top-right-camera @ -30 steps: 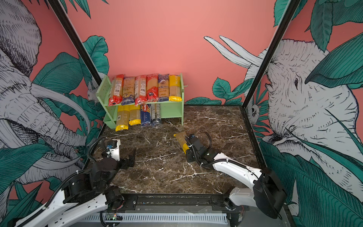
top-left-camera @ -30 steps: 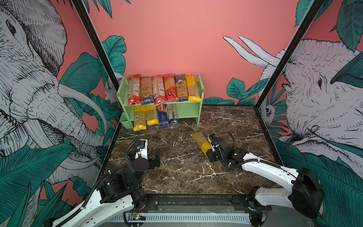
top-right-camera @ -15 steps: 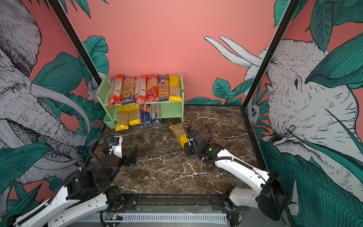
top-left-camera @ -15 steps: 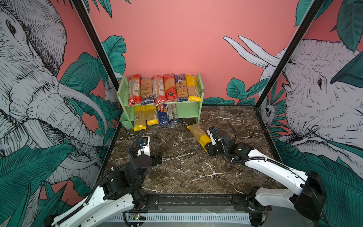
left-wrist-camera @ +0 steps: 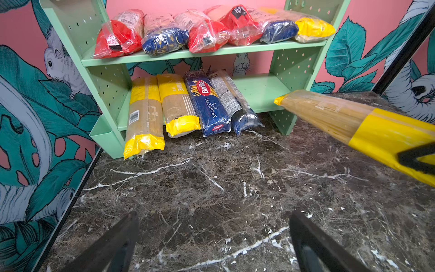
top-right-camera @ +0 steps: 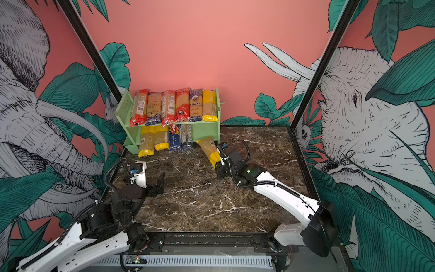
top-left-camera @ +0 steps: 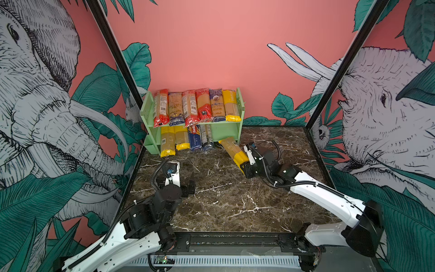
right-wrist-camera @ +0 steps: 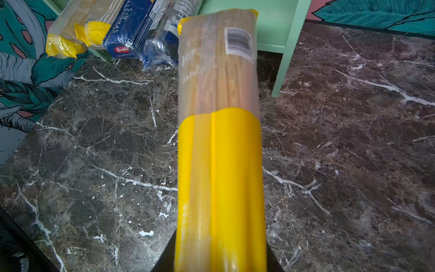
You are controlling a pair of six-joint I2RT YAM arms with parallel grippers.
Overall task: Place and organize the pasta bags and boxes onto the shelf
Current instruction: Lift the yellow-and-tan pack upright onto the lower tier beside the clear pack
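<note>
Right wrist view: the right gripper (right-wrist-camera: 220,261), at bottom centre, is clamping the yellow end of a spaghetti pack (right-wrist-camera: 219,94), whose far tip is pointing up the frame at the lower tier of the shelf (right-wrist-camera: 282,35). In a top view, the left gripper (top-left-camera: 183,176) is hanging wide open at centre left, holding nothing.

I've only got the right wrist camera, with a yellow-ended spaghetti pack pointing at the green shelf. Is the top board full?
Observer: Yes: six spaghetti packs lie side by side across the top board, with no pack-wide gap showing.
Operator: Any room lower down?
Observer: On the bottom board, four packs lie at the left. The right part is bare, and your yellow-ended spaghetti pack points there.
Operator: And the other arm?
Observer: The left gripper is open and empty, above the marble table, short of the shelf.
</note>
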